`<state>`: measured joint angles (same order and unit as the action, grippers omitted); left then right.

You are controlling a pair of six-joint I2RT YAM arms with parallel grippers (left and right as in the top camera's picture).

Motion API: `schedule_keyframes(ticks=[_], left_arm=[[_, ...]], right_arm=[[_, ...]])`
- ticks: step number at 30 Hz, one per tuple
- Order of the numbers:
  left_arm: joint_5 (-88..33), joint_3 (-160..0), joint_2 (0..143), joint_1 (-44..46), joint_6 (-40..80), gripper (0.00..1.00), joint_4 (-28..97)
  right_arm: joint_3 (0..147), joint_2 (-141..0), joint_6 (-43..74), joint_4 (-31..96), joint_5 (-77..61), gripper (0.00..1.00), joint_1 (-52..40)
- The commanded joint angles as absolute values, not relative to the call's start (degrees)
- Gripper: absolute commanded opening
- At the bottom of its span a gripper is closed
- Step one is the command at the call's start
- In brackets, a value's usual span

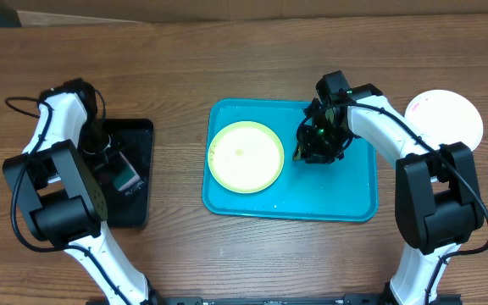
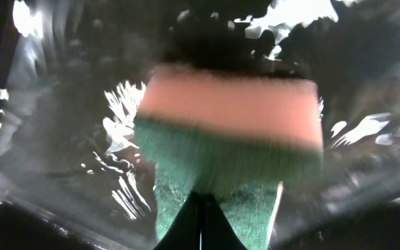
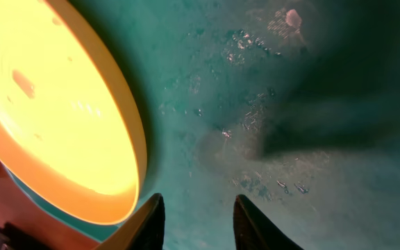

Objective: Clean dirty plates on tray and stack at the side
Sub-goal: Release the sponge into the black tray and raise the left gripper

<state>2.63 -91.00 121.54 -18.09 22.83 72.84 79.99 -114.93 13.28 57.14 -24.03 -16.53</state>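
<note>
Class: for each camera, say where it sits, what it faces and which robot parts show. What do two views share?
Overhead: above the table, looking down on turquoise tray, black tray, left arm, right arm.
Left wrist: on the left arm, facing the sponge gripped by the left pincer.
Right wrist: on the right arm, facing the turquoise tray; open right pincer shows.
Shared: overhead and right wrist show the yellow-green plate.

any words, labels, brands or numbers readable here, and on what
None readable. The turquoise rectangular plastic tray, yellow-green round plastic plate, white round plastic plate, black plastic tray and pink-and-green sponge all show no print or labels.
</note>
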Motion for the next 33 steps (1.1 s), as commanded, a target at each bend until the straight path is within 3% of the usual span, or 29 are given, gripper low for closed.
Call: schedule_keyframes(ticks=[1, 8, 15, 23, 33], left_arm=[[4.7, -101.5, 122.4, -18.4, 24.0, 0.04, 78.3], [2.8, -120.8, 121.7, -17.8, 24.1, 0.04, 91.7], [1.7, -118.7, 121.7, -17.1, 24.1, 0.04, 94.5], [1.7, -101.7, 121.7, -16.2, 24.9, 0.05, 86.2], [4.0, -84.9, 121.7, -16.2, 26.0, 0.04, 66.5]], right_arm=[[80.7, -115.3, 13.1, 56.9, -24.6, 0.33, -16.4], [82.7, -115.3, 13.0, 59.6, -25.1, 0.33, -16.3], [85.4, -115.2, 13.0, 63.8, -26.2, 0.34, -16.4], [85.4, -115.2, 11.9, 63.7, -25.6, 0.36, -16.4], [85.4, -115.2, 11.7, 63.2, -25.6, 0.37, -16.4]])
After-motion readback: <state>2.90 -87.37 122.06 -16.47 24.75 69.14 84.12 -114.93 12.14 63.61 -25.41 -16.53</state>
